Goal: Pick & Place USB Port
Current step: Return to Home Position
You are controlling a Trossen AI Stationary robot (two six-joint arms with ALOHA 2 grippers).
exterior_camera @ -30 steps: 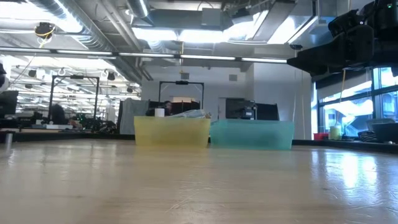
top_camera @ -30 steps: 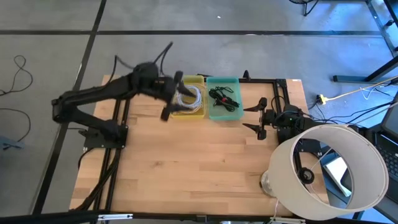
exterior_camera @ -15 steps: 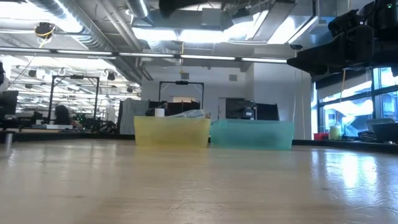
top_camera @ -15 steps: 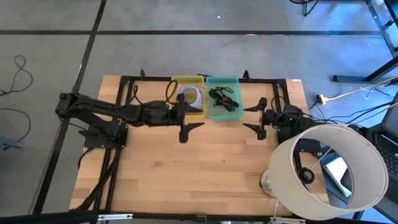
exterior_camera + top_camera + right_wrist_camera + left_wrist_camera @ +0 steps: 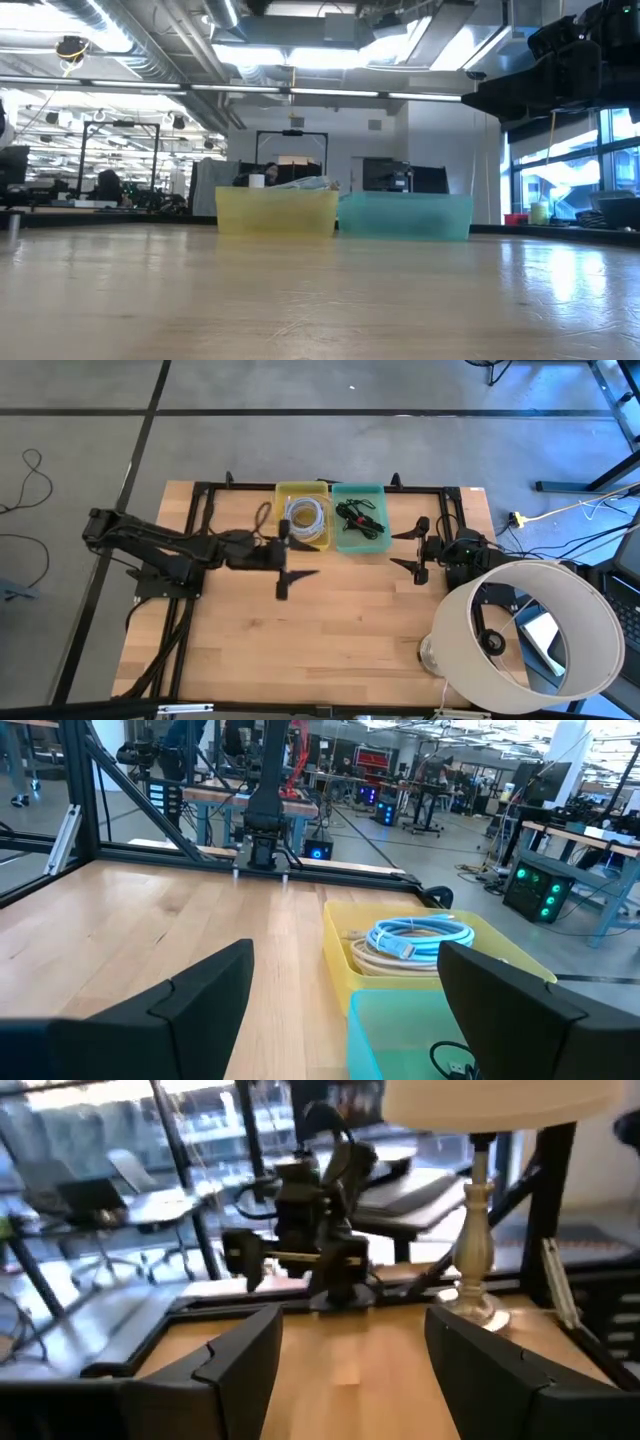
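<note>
In the high view, a yellow bin (image 5: 303, 518) holds coiled white and blue cables (image 5: 420, 935). Beside it, a teal bin (image 5: 360, 520) holds a black corded piece (image 5: 358, 515). Both bins stand on the table near its far edge. My left gripper (image 5: 297, 557) is open, holds nothing and hovers over bare wood just on the near side of the yellow bin, pointing toward the table's right. My right gripper (image 5: 405, 550) waits open to the right of the teal bin, pointing left.
A table lamp with a big white shade (image 5: 530, 635) stands at the near right corner. A black frame (image 5: 200, 490) rims the table's far part. Bare wood (image 5: 320, 640) spreads across the middle and near side. The low view shows both bins (image 5: 277, 212) side by side.
My left gripper has come away from above the yellow bin, moving down and toward the table's near edge. The arm has come down a little and stretched level along the table. The gripper has stayed open and carries nothing. The right arm has kept still.
</note>
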